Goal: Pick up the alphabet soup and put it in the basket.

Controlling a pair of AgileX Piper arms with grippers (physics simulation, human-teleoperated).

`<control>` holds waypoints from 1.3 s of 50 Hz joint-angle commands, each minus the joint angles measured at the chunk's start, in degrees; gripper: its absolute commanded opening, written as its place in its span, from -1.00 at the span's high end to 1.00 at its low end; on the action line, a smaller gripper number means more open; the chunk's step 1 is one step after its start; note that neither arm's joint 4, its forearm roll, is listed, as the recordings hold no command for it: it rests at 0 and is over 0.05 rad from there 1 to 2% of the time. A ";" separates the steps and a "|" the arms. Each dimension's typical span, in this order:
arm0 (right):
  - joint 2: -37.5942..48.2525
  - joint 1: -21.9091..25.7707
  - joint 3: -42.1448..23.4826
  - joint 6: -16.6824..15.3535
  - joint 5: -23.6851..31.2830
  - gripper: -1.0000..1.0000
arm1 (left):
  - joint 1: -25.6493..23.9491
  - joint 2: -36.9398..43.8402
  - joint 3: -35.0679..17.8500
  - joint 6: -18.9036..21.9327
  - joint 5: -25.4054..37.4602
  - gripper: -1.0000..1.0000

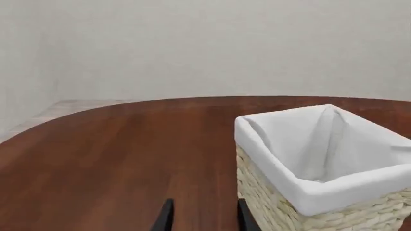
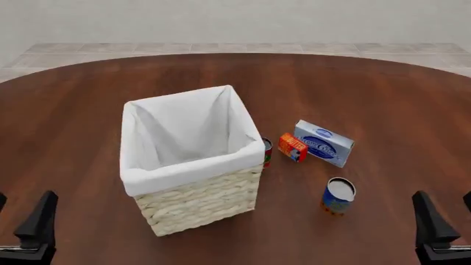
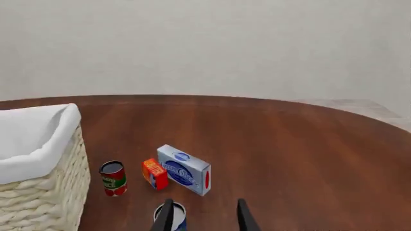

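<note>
The alphabet soup [image 2: 338, 196], a small blue can with a pale top, stands upright on the table, right of the basket [image 2: 206, 201]. In the right wrist view the alphabet soup [image 3: 178, 215] shows at the frame's lower edge, partly behind one finger. The basket is a large cream wicker one with white cloth lining, and nothing shows inside it. My right gripper [image 2: 449, 214] is open at the near right edge, short of the can. My left gripper [image 2: 19, 214] is open at the near left, apart from the basket [image 1: 270, 204].
A red-and-green can [image 2: 266, 152] stands against the basket's right side. Beside it lie a small orange-red box [image 2: 292, 147] and a blue-and-white box [image 2: 324, 142], both beyond the soup. The round wooden table [image 2: 383, 94] stretches far back.
</note>
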 commanded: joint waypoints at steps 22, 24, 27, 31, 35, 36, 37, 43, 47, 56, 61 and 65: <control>-0.12 1.06 -1.61 1.59 0.34 -1.00 | 0.50 -0.06 -0.13 0.60 -0.86 -1.00; -0.12 1.11 -2.11 2.28 0.71 -1.00 | 0.51 -0.06 -0.13 0.59 -0.90 -1.00; -0.15 1.42 -2.72 1.96 0.54 -1.00 | 0.57 -0.06 -0.13 0.60 -0.86 -1.00; -0.17 1.58 -4.18 1.53 1.01 -1.00 | 0.72 -0.06 -0.13 0.56 -0.88 -1.00; -0.18 2.07 -5.30 0.94 1.09 -1.00 | 0.80 -0.06 -0.14 0.42 -0.82 -1.00; -0.18 2.26 -5.50 0.63 1.03 -1.00 | 0.78 -0.06 -0.14 0.45 -0.77 -1.00; -0.18 2.46 -5.60 0.35 1.13 -1.00 | 0.78 -0.06 -0.14 0.47 -0.80 -1.00; -0.17 2.31 -3.80 -3.16 0.62 -1.00 | 0.92 -0.06 -0.14 0.35 -0.83 -1.00; -0.16 2.09 -0.97 -4.97 -0.52 -1.00 | 0.95 -0.06 -0.14 0.34 -0.84 -1.00; 0.44 3.87 -8.39 -9.69 8.76 -1.00 | 0.98 -0.06 -0.14 0.32 -0.81 -1.00; 12.82 3.48 -8.49 -7.62 2.40 -1.00 | 1.07 -0.06 -0.14 0.28 -0.77 -1.00; 15.00 4.25 -8.82 -7.37 0.77 -1.00 | 1.09 -0.05 -0.14 0.26 -0.73 -1.00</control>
